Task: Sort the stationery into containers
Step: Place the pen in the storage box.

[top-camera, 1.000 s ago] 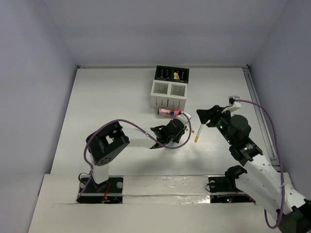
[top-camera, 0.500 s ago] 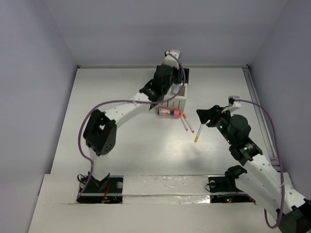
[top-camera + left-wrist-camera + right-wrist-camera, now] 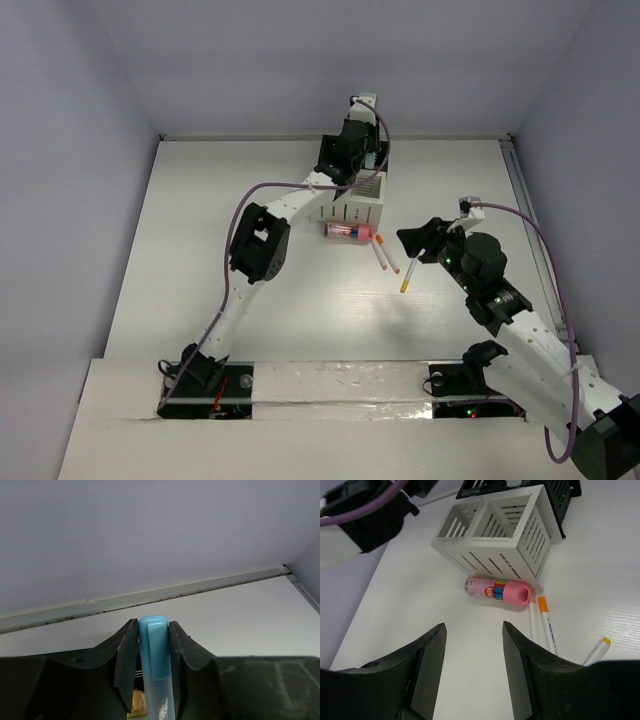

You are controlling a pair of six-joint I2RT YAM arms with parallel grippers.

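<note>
Left arm point(image 3: 290, 200) reached farther to 12 o'clock, over black box point(image 3: 565, 495); left hand point(image 3: 152, 635) clamped on blue marker point(image 3: 155, 680), axis across fingers point(image 3: 126, 650). Right hand point(image 3: 473, 627) apart, at box's 4 o'clock.

- I can read no word, number or brand in any view.
- Lower centre of the left wrist view: the blue marker point(image 3: 156, 670) has faint grey print on its barrel, too blurred for me to make out.
- Centre of the right wrist view: the pink cylinder point(image 3: 495, 590) wears a multicoloured band, with no lettering I can read.
- Lower right there: the orange-capped stick point(image 3: 547, 625) shows faint marks, too small to read.
</note>
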